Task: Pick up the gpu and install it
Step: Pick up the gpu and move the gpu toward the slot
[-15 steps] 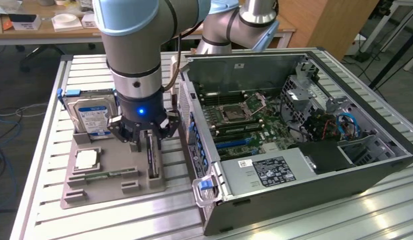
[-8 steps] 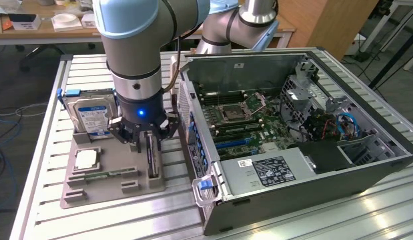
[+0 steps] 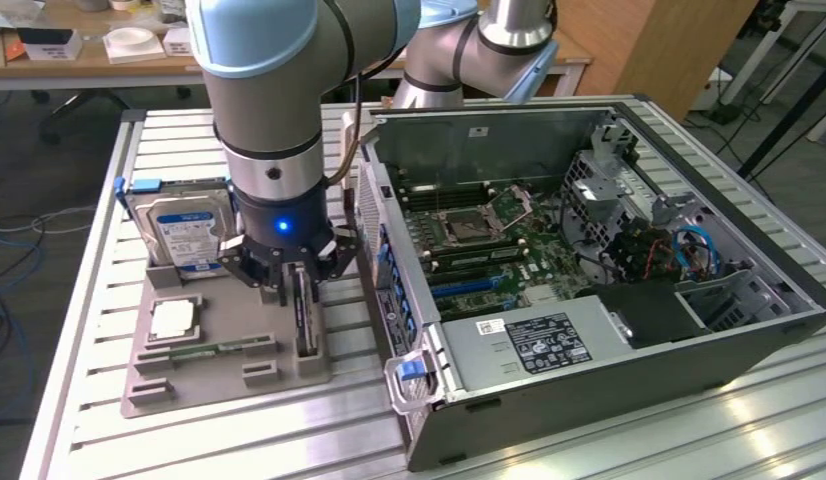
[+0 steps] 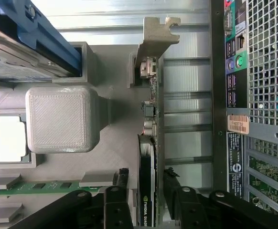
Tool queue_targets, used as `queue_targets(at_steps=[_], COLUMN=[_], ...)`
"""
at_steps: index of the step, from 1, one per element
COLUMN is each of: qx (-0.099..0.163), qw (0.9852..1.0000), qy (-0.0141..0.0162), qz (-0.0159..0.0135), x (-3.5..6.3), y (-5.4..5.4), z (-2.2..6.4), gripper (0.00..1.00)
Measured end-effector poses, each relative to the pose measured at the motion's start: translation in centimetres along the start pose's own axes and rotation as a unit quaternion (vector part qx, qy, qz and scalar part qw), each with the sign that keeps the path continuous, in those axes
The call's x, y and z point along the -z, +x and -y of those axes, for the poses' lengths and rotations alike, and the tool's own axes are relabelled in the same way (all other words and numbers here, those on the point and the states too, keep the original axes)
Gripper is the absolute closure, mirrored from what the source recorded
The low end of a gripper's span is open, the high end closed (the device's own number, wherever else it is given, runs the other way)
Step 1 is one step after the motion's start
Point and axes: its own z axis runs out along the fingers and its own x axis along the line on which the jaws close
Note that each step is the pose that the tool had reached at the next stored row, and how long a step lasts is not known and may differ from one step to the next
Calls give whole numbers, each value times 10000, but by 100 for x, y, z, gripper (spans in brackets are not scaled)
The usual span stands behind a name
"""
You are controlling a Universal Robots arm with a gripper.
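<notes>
Slatted aluminium table (image 3: 200, 445) is recorded as the work surface, with a grey fixture tray (image 3: 186, 390) laid on it. The gripper (image 3: 302, 290) is seen lowered over the tray with its jaws spread wide. One finger (image 4: 122, 179) is placed on each side of the gpu (image 4: 147, 143), and a narrow gap is noted on both sides, so no grasp is recorded. The gpu (image 3: 306, 320) is found standing on edge in a slot of the tray, its silver end bracket seated in a raised holder. In the exterior view, a hard drive (image 3: 186, 235) with a blue-white label is observed upright at ten o'clock of the gripper. A processor (image 3: 173, 318) is noted flat at nine o'clock and a green memory stick (image 3: 206, 352) at eight o'clock. An open computer case (image 3: 627, 400) is located at three o'clock, just beside the tray, with its motherboard (image 3: 507, 250) exposed.
</notes>
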Motion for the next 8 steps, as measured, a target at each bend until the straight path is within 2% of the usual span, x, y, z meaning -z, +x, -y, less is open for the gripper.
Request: queue_targets(at_steps=[1,2,8], qx=[0,0,0], qw=[10000,10000,10000], qy=[0,0,0], qz=[0,0,0], x=[0,0,-1], y=[0,0,0], z=[0,0,0], gripper=[53,60,60])
